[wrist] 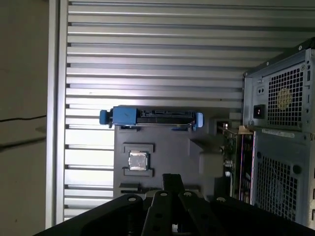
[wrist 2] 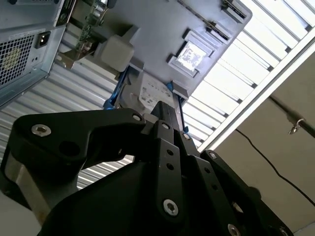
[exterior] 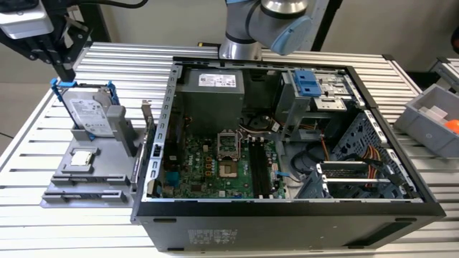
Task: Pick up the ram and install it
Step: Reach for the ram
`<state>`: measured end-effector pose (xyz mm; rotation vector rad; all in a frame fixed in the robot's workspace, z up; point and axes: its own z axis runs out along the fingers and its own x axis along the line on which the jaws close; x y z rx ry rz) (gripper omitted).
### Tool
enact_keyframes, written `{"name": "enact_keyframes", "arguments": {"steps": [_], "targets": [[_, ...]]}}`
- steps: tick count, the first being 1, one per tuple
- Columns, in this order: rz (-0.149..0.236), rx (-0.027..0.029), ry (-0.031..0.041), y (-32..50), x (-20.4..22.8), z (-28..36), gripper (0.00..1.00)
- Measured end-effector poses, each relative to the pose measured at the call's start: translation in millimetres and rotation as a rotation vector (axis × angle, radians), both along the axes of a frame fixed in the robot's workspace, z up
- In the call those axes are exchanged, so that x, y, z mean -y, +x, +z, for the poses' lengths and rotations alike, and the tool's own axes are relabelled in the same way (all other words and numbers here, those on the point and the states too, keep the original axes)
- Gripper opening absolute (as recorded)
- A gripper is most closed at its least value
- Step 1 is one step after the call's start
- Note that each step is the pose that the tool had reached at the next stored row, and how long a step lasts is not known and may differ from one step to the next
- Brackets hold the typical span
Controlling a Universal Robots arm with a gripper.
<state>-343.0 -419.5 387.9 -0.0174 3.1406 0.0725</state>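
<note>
My jaws (exterior: 66,72) are together and empty, upper left above the hard drive (exterior: 90,115); the ram (exterior: 148,126) seems to sit in the long slotted holders at the front left of the grey tray; I'd centre over it and grip squarely.

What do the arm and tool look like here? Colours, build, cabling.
The arm is a silver-grey metal tube with a pale blue joint cap. The tool is matt black: flat linkage bars pinned with silver screw heads, clearest in the second wrist view. In the exterior view a white and grey box sits above it, with black cables nearby.
</note>
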Motion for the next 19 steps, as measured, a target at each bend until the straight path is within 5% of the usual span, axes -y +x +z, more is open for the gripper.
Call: {"name": "enact_keyframes", "arguments": {"steps": [19], "targets": [[0.0, 0.0, 0.0, 0.0, 7.7, 0.0, 0.0]]}}
